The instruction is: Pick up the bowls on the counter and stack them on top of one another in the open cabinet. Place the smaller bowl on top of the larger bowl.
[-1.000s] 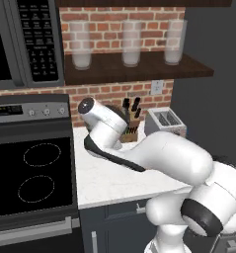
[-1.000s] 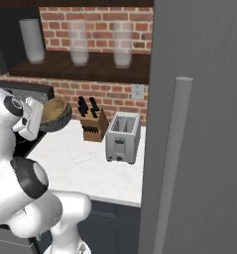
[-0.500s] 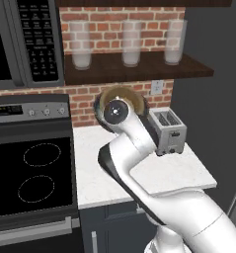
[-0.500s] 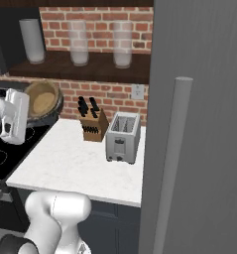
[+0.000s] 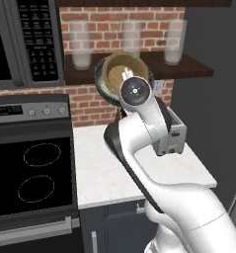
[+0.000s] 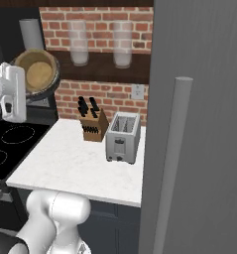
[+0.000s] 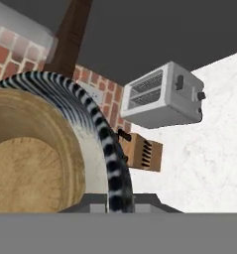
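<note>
The end effector [image 5: 123,81] is holding up the wooden bowl [image 5: 120,75], nested inside the dark bowl [image 5: 103,86], before the shelf [image 5: 193,65]. Its fingers are pinching the dark bowl's rim.

From my feed there's a silver two-slot toaster [image 6: 122,137] sitting just right of a wooden knife block [image 6: 91,127] with black handles, both back near the brick wall [image 6: 115,93]. Three frosted glass jars [image 5: 81,45] up top, black microwave [image 5: 20,42] on the left, black stovetop [image 5: 31,175] under it. Big grey fridge door [image 6: 199,124] with a long handle on the right.
</note>
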You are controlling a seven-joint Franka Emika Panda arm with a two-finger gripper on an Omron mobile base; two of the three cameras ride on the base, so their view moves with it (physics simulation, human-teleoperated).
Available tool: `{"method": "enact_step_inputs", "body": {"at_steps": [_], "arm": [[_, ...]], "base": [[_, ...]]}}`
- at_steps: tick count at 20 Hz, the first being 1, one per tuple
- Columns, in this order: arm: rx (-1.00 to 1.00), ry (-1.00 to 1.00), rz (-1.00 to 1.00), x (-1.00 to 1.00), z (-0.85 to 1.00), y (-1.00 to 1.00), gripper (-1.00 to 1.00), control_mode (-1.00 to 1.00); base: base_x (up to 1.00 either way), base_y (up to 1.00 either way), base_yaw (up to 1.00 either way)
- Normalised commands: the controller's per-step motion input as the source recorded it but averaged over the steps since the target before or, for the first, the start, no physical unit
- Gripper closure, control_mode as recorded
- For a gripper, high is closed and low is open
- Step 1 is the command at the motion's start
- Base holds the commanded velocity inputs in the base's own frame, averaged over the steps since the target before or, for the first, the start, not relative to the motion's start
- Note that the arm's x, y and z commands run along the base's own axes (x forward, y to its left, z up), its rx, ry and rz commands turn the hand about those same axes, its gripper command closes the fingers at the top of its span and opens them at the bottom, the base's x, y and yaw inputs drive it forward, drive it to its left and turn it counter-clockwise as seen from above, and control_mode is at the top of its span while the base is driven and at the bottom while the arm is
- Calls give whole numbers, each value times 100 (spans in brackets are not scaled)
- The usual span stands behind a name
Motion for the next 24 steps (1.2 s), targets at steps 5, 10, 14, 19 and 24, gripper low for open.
{"method": "enact_step_inputs", "body": {"at_steps": [5,10,14,19,24], "arm": [[3,-3,5,68,91,0,100,-100],[-9,1,0,92,3,12,100,-100],[-10,7,-1,86,-4,13,100,-100],[-3,8,0,71,0,39,100,-100],[0,9,0,46,0,50,100,-100]], "base": [[0,0,0],[0,0,0],[0,0,0],[0,0,0],[0,0,0]]}}
